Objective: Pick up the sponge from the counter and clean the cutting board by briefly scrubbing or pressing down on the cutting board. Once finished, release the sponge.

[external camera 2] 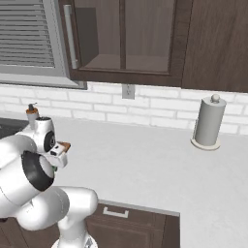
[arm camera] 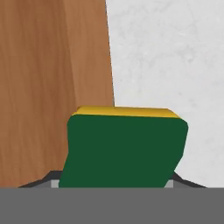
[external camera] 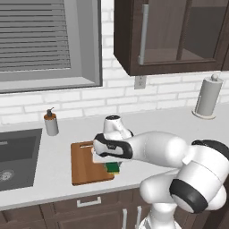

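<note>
The gripper [arm camera: 114, 186] clamps the sponge [arm camera: 124, 146] at the cutting board [external camera: 85, 165] edge by the counter [external camera: 161, 120], its fingertips mostly hidden behind the green block

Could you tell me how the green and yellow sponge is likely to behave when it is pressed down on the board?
The small rectangular green and yellow sponge looks soft and light, so it would probably compress. Its flat faces should not roll. It sits at the edge of the reddish-brown wooden cutting board, so it might slide onto the light grey counter.

White brick wall [external camera: 116, 96] running behind, blinds [external camera: 33, 36] covering window, dark cabinets [external camera 2: 145, 38] hanging above, outlet [external camera 2: 128, 91] sitting below.
</note>
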Motion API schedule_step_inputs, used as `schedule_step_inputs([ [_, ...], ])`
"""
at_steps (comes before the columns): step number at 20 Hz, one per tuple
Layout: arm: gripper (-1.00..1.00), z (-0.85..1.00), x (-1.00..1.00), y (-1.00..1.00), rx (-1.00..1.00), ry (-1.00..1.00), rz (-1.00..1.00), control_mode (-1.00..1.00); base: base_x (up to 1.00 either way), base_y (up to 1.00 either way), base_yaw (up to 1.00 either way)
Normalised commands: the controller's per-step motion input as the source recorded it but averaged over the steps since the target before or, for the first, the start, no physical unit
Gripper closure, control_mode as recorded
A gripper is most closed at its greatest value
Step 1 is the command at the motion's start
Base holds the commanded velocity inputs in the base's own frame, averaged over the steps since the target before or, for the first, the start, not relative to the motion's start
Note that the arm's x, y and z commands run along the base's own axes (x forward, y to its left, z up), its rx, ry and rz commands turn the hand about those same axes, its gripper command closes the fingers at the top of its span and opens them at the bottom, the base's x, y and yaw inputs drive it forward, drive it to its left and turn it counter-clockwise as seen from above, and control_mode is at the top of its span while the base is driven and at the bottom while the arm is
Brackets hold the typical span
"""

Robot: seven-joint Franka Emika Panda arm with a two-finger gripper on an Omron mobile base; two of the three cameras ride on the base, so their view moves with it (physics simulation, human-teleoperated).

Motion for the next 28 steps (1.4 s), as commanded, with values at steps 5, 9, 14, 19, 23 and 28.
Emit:
schedule_step_inputs([
  [5, 1.00, 0.00, 0.00, 0.56, 0.00, 0.00, -0.05, -1.00, 0.00, 0.00, 0.00],
  [9, 1.00, 0.11, 0.00, 0.68, -0.03, 0.00, -0.03, -1.00, 0.00, 0.00, 0.00],
  [14, 1.00, 0.01, 0.10, 0.76, -0.13, 0.01, -0.03, -1.00, 0.00, 0.00, 0.00],
  [19, 1.00, 0.09, 0.21, 0.46, -0.06, 0.05, -0.01, -1.00, 0.00, 0.00, 0.00],
  [23, 1.00, 0.04, 0.19, 0.31, 0.00, 0.00, 0.00, -1.00, 0.00, 0.00, 0.00],
  [28, 1.00, -0.03, 0.14, 0.37, 0.00, 0.00, 0.00, -1.00, 0.00, 0.00, 0.00],
])
